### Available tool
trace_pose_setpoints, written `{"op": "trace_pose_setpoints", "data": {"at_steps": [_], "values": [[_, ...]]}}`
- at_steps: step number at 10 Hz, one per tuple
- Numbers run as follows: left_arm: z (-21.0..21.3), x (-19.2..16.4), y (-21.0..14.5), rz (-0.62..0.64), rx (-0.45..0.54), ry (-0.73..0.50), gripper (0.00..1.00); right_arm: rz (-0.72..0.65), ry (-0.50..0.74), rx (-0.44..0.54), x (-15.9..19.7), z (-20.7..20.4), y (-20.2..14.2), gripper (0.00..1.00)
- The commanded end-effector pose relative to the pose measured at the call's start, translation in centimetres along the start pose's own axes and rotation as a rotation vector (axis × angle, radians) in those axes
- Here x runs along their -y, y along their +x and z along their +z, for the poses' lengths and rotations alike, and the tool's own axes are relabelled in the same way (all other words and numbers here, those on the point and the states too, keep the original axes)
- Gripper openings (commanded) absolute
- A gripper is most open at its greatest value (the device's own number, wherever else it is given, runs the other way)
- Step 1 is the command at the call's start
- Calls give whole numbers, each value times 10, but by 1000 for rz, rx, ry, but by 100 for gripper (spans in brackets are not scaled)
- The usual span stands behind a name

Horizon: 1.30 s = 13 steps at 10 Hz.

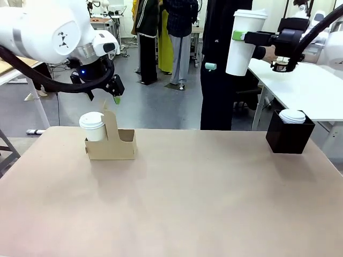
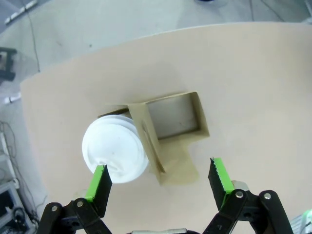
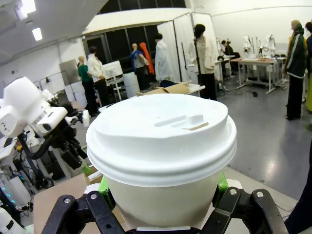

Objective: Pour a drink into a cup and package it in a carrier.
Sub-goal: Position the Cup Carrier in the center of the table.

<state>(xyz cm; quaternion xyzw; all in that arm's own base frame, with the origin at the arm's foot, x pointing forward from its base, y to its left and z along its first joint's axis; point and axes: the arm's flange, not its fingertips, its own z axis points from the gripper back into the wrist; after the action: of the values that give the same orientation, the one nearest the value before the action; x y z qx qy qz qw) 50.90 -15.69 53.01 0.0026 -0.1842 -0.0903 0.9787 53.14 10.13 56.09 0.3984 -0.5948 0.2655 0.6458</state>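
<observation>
Two cups are in play. A short white lidded cup point(image 1: 92, 126) sits in the left slot of the brown cardboard cup carrier point(image 1: 120, 147) on the tan desk point(image 1: 203, 203). The tall white paper cup with a domed plastic lid point(image 1: 244, 45) is held high in the air, well to the right of the carrier. The right gripper point(image 1: 242, 36) is clamped around that tall cup just under its lid, and the cup stands upright. The left gripper point(image 2: 160, 176) hovers above the carrier with its green-padded fingers spread wide and nothing between them.

Since the tall cup is lidded, pouring looks finished, and the step in hand appears to be packaging. The next move would call for lowering the left gripper and closing it on the carrier's handle panel, while the right gripper holds the tall cup still. The tall cup would then go straight into the empty slot point(image 2: 173, 114) on the other side of the handle panel point(image 2: 148, 141) from the short cup, clear of the left gripper.
</observation>
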Motion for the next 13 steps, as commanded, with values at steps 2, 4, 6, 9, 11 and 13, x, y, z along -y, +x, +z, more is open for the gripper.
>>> {"op": "trace_pose_setpoints", "data": {"at_steps": [2,4,6,9,11,13], "values": [[-10,2,14,72,-43,20,100,-4,8,20,-1,1,4,86],[-15,1,16,84,-50,32,100,-4,8,20,-1,1,4,86],[-21,-3,21,113,-70,61,43,-4,8,20,-1,1,4,86],[-30,-7,21,121,-89,61,0,-4,8,20,-1,1,4,86],[-32,-8,22,132,-87,67,7,-4,8,20,-1,1,4,86],[-33,-7,22,132,-88,81,0,-4,8,20,-1,1,4,86]]}}
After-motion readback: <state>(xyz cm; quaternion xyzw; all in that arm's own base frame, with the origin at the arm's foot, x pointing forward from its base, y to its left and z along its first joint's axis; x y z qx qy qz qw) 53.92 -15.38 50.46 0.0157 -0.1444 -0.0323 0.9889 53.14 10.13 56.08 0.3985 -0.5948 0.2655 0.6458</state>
